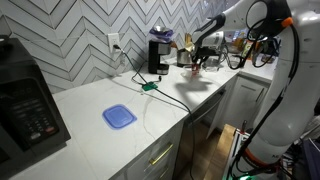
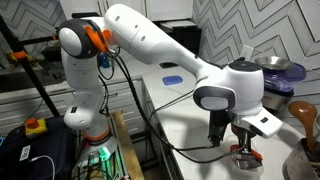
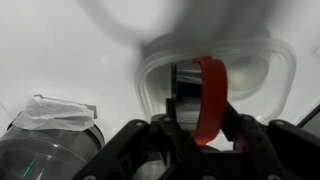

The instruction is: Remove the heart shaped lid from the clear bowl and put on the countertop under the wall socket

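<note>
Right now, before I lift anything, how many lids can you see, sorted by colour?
Red: 1, the heart shaped lid, between the fingers of the pincer, at the clear bowl.
Blue: 1, the flat square lid, lying on the countertop.
Total: 2

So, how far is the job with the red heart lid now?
Done: the gripper is at the clear plastic bowl. In hand: it seems shut on the red-rimmed heart-shaped lid, tilted over the bowl. Left: carry the lid to the white stone-look countertop under the white wall socket and release it.
</note>
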You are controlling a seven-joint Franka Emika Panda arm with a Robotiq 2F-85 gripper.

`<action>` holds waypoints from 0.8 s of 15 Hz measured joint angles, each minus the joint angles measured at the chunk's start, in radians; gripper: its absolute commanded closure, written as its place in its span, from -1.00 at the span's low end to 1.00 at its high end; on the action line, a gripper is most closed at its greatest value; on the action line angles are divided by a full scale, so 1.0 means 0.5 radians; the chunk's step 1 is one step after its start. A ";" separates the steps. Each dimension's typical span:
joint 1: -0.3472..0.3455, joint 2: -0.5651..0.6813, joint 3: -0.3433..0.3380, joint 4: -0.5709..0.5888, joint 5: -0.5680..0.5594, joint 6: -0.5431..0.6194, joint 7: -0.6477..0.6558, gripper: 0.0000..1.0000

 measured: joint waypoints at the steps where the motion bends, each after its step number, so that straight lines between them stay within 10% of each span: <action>1: 0.000 -0.007 0.000 0.004 -0.009 0.000 0.000 0.62; 12: 0.021 -0.624 0.096 -0.192 -0.025 -0.295 -0.477 0.62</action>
